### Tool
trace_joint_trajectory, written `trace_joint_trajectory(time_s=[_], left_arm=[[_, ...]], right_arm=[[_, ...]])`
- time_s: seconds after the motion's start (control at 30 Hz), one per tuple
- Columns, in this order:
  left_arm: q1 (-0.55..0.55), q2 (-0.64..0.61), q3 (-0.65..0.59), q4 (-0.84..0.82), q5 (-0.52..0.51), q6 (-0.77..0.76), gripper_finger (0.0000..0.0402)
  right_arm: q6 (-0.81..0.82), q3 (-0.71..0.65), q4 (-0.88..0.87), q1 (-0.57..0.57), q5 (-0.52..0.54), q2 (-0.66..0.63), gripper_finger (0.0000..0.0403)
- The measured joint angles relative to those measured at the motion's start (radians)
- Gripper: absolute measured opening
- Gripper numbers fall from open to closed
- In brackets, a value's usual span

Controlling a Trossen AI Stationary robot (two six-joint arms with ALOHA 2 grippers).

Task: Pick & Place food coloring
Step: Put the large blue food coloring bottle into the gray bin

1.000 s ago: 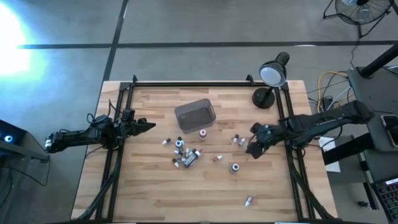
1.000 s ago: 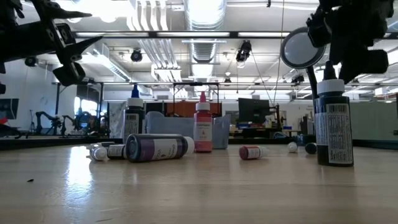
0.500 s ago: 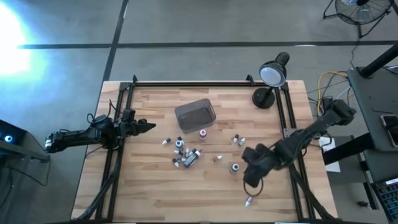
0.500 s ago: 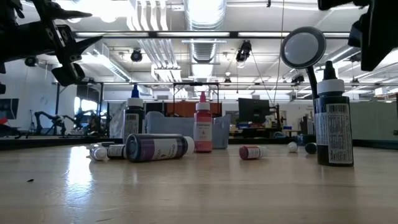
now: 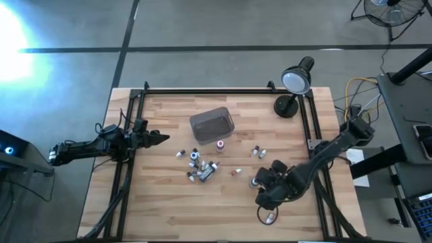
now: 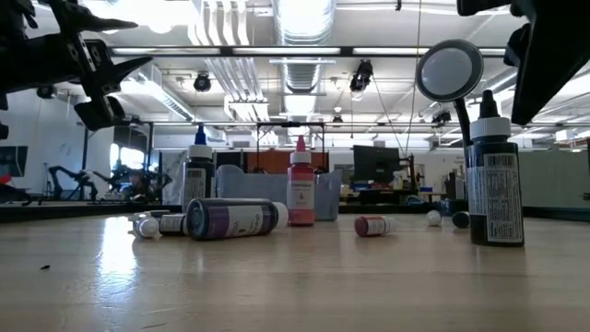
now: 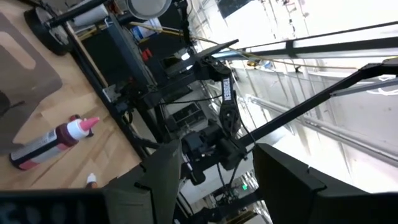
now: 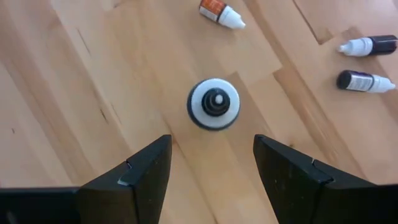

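We see the food coloring (image 5: 202, 167) as a scatter of tiny bottles on the wooden table (image 5: 169, 209), pale or dark bodies with white, pink or dark caps. Taking the translucent grey tub (image 5: 212, 125) as our landmark, most bottles lie in a loose cluster just in front of it, toward the table's near edge; a pink-capped one (image 5: 220, 144) stands almost touching the tub.

Farther from the tub, to its right, an upright dark bottle (image 8: 213, 104) with a white collar stands on its base, its long axis vertical and its cap pointing up at the right wrist camera. Around it three bottles lie flat with their long axes along the table, one of them orange-labelled (image 8: 221, 12).

Another small bottle (image 5: 269, 217) lies near the table's front edge, well apart from the tub.

The right gripper (image 5: 264, 196) hangs over the upright bottle, fingers spread and grasping nothing. The left gripper (image 5: 160, 137) waits left of the tub, fingers parted and empty. A black desk lamp (image 5: 295, 84) stands behind and right of the tub.
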Motion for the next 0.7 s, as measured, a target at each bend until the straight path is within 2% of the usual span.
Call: trace_joint_trajectory(time_s=[0.23, 0.47, 0.7], left_arm=[[0.0, 0.0, 0.0, -0.003, 0.0, -0.013, 0.0177], [0.0, 0.0, 0.0, -0.003, -0.001, -0.013, 0.0177], [0.0, 0.0, 0.0, -0.004, -0.002, -0.02, 0.0177]], right_arm=[[-0.071, -0.01, 0.012, -0.017, 0.03, -0.008, 0.0222], [-0.191, -0.036, 0.099, -0.064, 0.0, 0.002, 0.0222], [-0.242, -0.052, 0.11, -0.076, -0.027, -0.006, 0.0222]])
